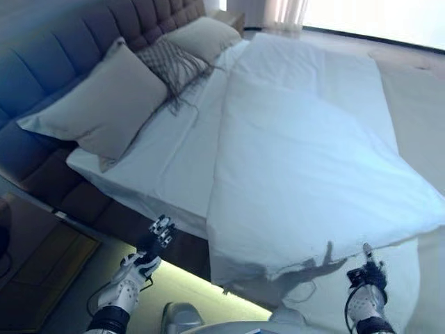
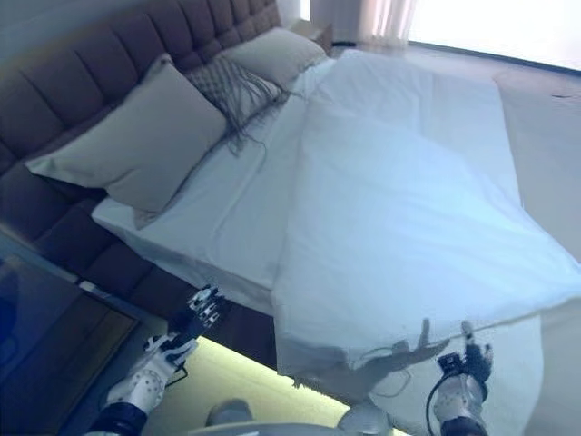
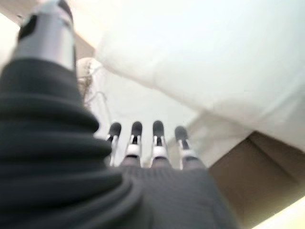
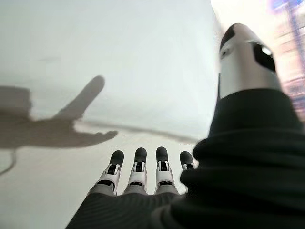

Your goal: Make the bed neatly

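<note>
Both hands are hanging released at the bedside, left hand at seven o'clock, right hand at five; the duvet is lying skewed, likely awaiting a tug toward the pillows.

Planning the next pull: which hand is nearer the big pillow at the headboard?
Left. The left hand hovers off the bed's side edge, below the big pillow; the right hand is at the duvet's overhanging edge, farther away.

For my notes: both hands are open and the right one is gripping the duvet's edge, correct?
Not quite. The right hand is open but grips nothing; in the right wrist view its fingers are straight and short of the duvet. The left hand is open too.
</note>
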Motion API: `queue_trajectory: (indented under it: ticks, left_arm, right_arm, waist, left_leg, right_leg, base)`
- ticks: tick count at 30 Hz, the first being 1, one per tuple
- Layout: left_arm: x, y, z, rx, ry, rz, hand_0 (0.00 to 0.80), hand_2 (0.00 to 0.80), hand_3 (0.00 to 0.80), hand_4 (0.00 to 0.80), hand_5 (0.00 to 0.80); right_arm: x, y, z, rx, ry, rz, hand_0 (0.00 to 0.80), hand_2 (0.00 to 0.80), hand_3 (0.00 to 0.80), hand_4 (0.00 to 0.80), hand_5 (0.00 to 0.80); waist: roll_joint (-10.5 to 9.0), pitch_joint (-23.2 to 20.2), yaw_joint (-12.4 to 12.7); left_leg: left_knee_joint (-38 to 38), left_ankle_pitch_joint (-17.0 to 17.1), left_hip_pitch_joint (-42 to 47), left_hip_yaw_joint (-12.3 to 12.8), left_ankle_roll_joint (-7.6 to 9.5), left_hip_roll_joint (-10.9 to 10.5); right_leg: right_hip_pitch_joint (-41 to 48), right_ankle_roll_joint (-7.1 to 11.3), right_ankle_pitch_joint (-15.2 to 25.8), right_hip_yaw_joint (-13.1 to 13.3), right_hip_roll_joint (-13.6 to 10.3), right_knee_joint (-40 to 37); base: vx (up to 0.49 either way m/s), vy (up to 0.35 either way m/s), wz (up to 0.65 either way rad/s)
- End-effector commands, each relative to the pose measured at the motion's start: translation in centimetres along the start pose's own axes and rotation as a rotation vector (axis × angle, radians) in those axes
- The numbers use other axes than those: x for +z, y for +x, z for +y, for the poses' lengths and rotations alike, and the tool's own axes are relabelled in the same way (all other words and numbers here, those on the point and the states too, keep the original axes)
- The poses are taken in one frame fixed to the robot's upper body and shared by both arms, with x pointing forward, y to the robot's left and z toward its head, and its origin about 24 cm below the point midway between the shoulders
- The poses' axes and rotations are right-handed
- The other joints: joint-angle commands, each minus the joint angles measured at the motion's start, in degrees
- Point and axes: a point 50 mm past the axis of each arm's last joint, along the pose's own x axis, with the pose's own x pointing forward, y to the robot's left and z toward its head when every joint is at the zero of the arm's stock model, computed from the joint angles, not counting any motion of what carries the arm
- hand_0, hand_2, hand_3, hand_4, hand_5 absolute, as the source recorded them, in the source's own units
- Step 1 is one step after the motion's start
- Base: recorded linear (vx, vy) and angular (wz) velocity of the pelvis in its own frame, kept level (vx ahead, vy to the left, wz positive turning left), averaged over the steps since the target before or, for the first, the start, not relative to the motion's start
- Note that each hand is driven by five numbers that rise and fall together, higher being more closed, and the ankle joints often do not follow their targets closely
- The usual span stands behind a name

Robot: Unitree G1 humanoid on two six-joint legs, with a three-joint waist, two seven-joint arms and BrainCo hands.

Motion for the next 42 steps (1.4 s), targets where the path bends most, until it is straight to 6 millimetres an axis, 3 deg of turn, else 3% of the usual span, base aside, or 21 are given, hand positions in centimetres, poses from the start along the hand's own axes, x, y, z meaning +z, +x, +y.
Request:
queue_trajectory:
  ticks: [1, 2, 5, 7, 10, 17, 21, 29, 35, 42]
  left_arm:
    - [2.9, 0.8, -2.0, -0.091, 0.019, -0.139, 0.0, 0.0, 0.0, 0.0, 0.0]
    - [3.1, 1.0, -2.1, -0.095, 0.02, -0.149, 0.0, 0.0, 0.0, 0.0, 0.0]
    - [6.7, 2.7, -3.7, -0.131, 0.027, -0.261, 0.0, 0.0, 0.0, 0.0, 0.0]
    - [7.6, 3.0, -4.2, -0.15, 0.031, -0.286, 0.0, 0.0, 0.0, 0.0, 0.0]
    - [7.8, 2.9, -4.3, -0.16, 0.047, -0.292, 0.0, 0.0, 0.0, 0.0, 0.0]
    - [8.5, 2.3, -4.8, -0.192, 0.047, -0.312, 0.0, 0.0, 0.0, 0.0, 0.0]
    - [9.0, 2.0, -5.0, -0.206, 0.038, -0.315, 0.0, 0.0, 0.0, 0.0, 0.0]
    - [10.5, 1.2, -6.0, -0.295, 0.028, -0.347, 0.0, 0.0, 0.0, 0.0, 0.0]
    - [11.2, 0.9, -6.2, -0.321, 0.064, -0.355, 0.0, 0.0, 0.0, 0.0, 0.0]
    - [12.5, 1.2, -7.3, -0.337, 0.086, -0.377, 0.0, 0.0, 0.0, 0.0, 0.0]
  right_arm:
    - [4.5, 1.2, 2.2, 0.13, 0.186, -0.083, 0.0, 0.0, 0.0, 0.0, 0.0]
    - [4.7, 1.3, 2.4, 0.139, 0.193, -0.087, 0.0, 0.0, 0.0, 0.0, 0.0]
    - [7.9, 1.9, 4.8, 0.265, 0.315, -0.119, 0.0, 0.0, 0.0, 0.0, 0.0]
    - [9.0, 2.1, 5.1, 0.306, 0.42, -0.109, 0.0, 0.0, 0.0, 0.0, 0.0]
    - [10.5, 2.2, 4.9, 0.341, 0.507, -0.111, 0.0, 0.0, 0.0, 0.0, 0.0]
    - [15.9, 2.1, 3.9, 0.34, 0.526, -0.22, 0.0, 0.0, 0.0, 0.0, 0.0]
    - [17.8, 1.7, 3.9, 0.387, 0.557, -0.253, 0.0, 0.0, 0.0, 0.0, 0.0]
    - [19.5, 1.2, 6.5, 0.527, 0.535, -0.265, 0.0, 0.0, 0.0, 0.0, 0.0]
    - [19.6, 1.3, 6.6, 0.488, 0.589, -0.248, 0.0, 0.0, 0.0, 0.0, 0.0]
    - [20.3, 1.2, 6.3, 0.49, 0.658, -0.261, 0.0, 0.0, 0.0, 0.0, 0.0]
  waist:
    - [4.53, 1.02, 1.8]
    - [4.57, 1.16, 1.83]
    - [4.9, 5.65, 1.14]
    - [5.04, 6.79, 0.98]
    - [5.25, 7.66, 1.17]
    - [5.98, 9.44, 1.99]
    - [5.88, 10.3, 2.73]
    - [5.84, 11.78, 4.94]
    - [6.02, 12.9, 5.87]
    - [6.73, 14.03, 5.64]
  left_leg:
    - [-1.94, 9.37, -5.82, -2.12, 1.53, 5.67]
    - [-1.44, 9.3, -6.85, -2.23, 1.49, 5.7]
    - [1.64, 9.65, -14.86, -3.85, 0.74, 5.47]
    - [2.6, 9.84, -17.56, -4.54, 0.53, 5.34]
    - [2.75, 10.43, -19.48, -5.2, 0.12, 5.5]
    - [2.91, 10.93, -22.76, -6.39, -0.32, 4.97]
    - [3.69, 10.82, -24.43, -7.51, -0.34, 4.66]
    - [3.2, 11.37, -27.89, -9.3, 0.55, 2.32]
    - [4.57, 11.05, -30.11, -10.03, 0.45, 1.49]
    - [5.98, 10.4, -32.26, -8.6, 0.72, 0.78]
  right_leg:
    - [-7.05, 1.72, 4.79, 1.34, -1.98, 4.5]
    - [-7.86, 1.72, 4.89, 1.46, -2.03, 4.65]
    - [-14.24, 1.72, 5.67, 2.5, -2.6, 5.67]
    - [-16.37, 1.72, 5.76, 2.89, -2.74, 6.08]
    - [-17.78, 1.72, 5.82, 2.97, -2.82, 6.14]
    - [-21.33, 1.72, 5.29, 3.74, -3.03, 7.42]
    - [-23.03, 1.72, 4.79, 3.84, -2.55, 8.6]
    - [-26.36, 1.72, 5.52, 3.98, -2.46, 8.5]
    - [-27.93, 1.72, 5.37, 3.03, -2.74, 9.68]
    - [-29.92, 1.72, 5.47, 2.69, -3.83, 10.77]
  base:
    - [-0.187, -0.012, -0.03]
    - [-0.291, -0.034, 0.0]
    - [-0.478, -0.028, 0.02]
    - [-0.2, -0.015, -0.06]
    - [-0.056, -0.024, -0.14]
    - [-0.007, -0.003, -0.03]
    - [0.01, -0.067, 0.01]
    - [0.015, -0.081, 0.01]
    - [0.016, -0.07, 0.13]
    - [-0.005, -0.028, 0.12]
